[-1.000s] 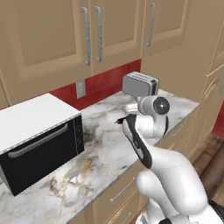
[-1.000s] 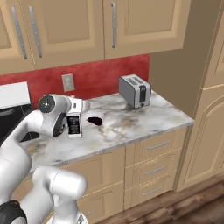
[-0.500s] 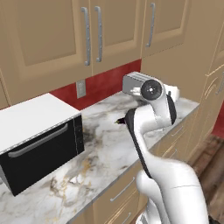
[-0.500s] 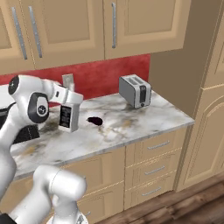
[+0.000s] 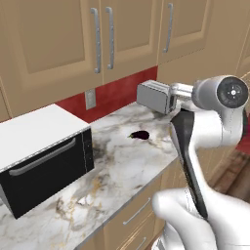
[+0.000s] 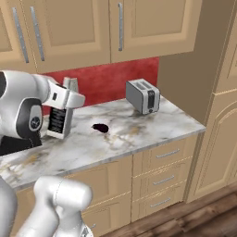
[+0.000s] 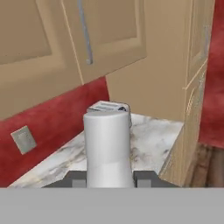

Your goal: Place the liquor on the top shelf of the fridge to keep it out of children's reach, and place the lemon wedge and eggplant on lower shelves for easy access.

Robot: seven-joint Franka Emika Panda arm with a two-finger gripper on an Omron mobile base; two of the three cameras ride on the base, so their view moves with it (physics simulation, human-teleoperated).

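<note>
A white robot arm held the liquor (image 6: 58, 121) bottle in its gripper (image 6: 69, 99), jaws closed on the bottle's top so that it hung upright, long axis vertical, black label facing the right base camera, lifted clear above the marble counter (image 6: 139, 134). From the hand camera the bottle's pale cap (image 7: 107, 146) stood between the two dark fingertips (image 7: 78, 178), pointing toward the toaster (image 7: 109, 107). The eggplant (image 6: 100, 127) lay on the counter, well apart from the bottle, its long axis roughly parallel to the red backsplash (image 6: 106, 81). The toaster (image 6: 143, 96) stood further right, near the counter's end, where a tall tan cabinet side (image 6: 185, 60) closed the space. Wooden wall cabinets (image 6: 83, 28) hung overhead, and a black-fronted microwave (image 5: 44, 161) occupied the counter's left. The counter's front edge stayed open, with bare marble between eggplant and toaster.
</note>
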